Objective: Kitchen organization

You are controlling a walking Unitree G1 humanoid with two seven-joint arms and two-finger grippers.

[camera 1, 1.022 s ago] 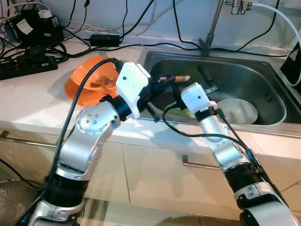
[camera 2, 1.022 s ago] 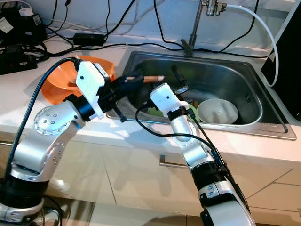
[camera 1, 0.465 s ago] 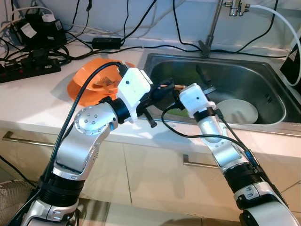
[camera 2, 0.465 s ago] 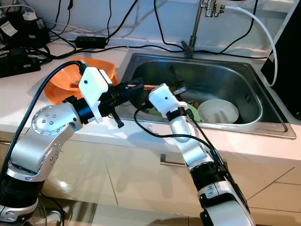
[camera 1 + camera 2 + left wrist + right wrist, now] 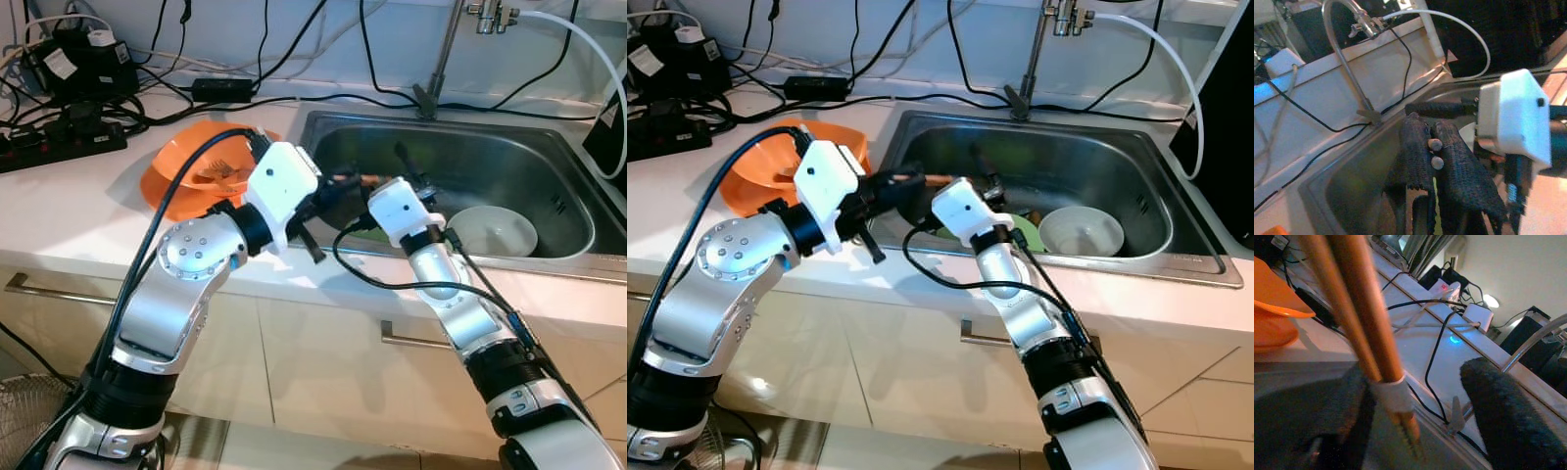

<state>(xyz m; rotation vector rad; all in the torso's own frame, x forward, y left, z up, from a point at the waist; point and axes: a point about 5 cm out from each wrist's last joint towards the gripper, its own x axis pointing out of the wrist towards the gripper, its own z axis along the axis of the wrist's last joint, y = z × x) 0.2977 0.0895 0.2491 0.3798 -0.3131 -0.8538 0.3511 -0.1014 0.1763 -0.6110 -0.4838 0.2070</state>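
A pair of brown wooden chopsticks (image 5: pixel 369 179) hangs level over the left end of the steel sink (image 5: pixel 549 186). My left gripper (image 5: pixel 343 185) is shut on one end; in the left wrist view their two round tips (image 5: pixel 1434 152) poke out between its black fingers (image 5: pixel 1457 161). My right gripper (image 5: pixel 410 167) stands open at the other end, just past the white wrist block (image 5: pixel 396 207). In the right wrist view the chopsticks (image 5: pixel 1352 293) run between its spread fingers (image 5: pixel 1501 418), close against one of them.
A white bowl (image 5: pixel 496 229) and something green (image 5: pixel 1025 231) lie in the sink. An orange bowl (image 5: pixel 186 168) holding a utensil sits on the counter to the left. Power strips and black cables (image 5: pixel 69 98) crowd the back left. The faucet (image 5: pixel 438 59) rises behind the sink.
My left gripper has held the chopsticks about where they were. My right gripper has barely moved, still at the chopsticks' free end.
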